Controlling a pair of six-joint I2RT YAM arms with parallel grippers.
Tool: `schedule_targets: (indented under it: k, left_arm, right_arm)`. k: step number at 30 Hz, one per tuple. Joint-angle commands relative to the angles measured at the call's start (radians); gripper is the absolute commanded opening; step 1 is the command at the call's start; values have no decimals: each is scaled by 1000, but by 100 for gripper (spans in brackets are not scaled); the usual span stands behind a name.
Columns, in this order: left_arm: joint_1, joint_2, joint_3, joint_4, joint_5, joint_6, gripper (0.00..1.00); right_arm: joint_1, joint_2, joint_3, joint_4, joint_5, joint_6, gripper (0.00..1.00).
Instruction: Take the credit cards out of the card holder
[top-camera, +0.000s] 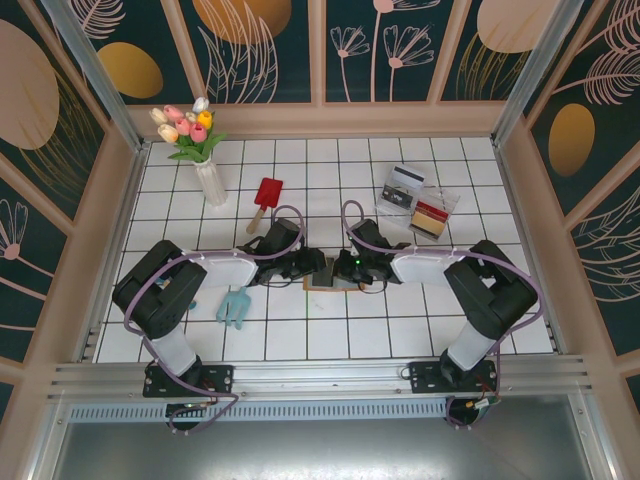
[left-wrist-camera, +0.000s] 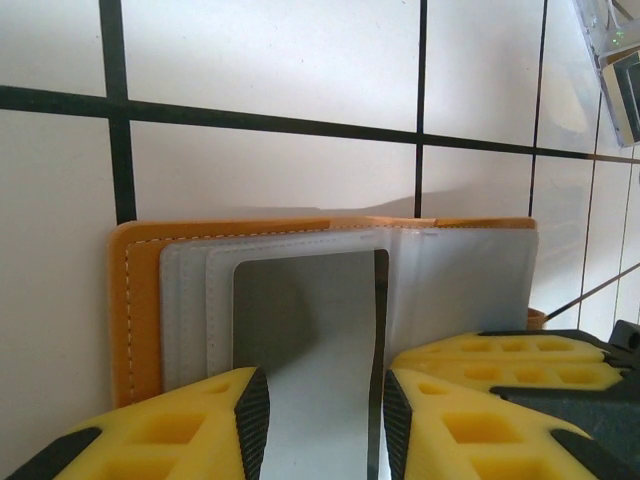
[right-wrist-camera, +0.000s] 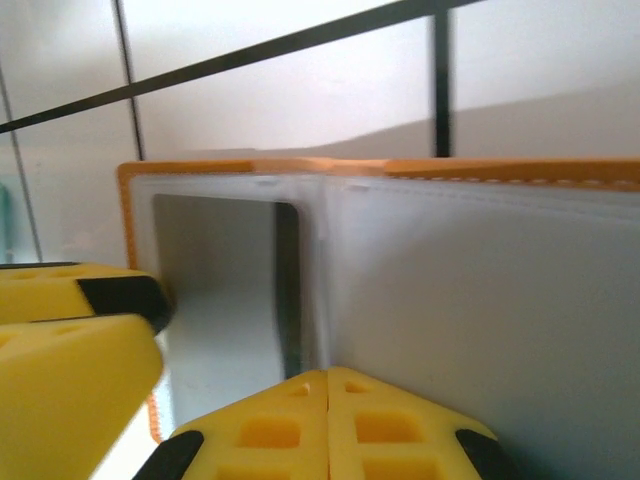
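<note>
Perhaps credit card (left-wrist-camera: 310, 340) inside card holder (left-wrist-camera: 140, 300)

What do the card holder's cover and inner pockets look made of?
The card holder cover looks like matte orange-brown leather or leatherette, going by the pale stitching along its edge. The inner pockets look like greyish, translucent soft plastic, slightly glossy.

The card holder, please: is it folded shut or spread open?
Spread open: the card holder lies flat on the tiled table, both greyish pocket panels facing up inside its orange-brown edge.

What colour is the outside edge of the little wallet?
Orange-brown card holder; clearest in the left wrist view.
</note>
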Motion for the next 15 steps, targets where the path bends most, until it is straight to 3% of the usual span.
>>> schedule_targets:
  k: [1, 15]
  left_arm:
    - [-2, 13, -27, -133, -45, 23, 39]
    - [-3, 15, -31, -123, -43, 14, 37]
  right_arm:
    - [-16, -20, -28, -52, 12, -43, 8]
    - [-31, -83, -114, 203, -101, 60, 13]
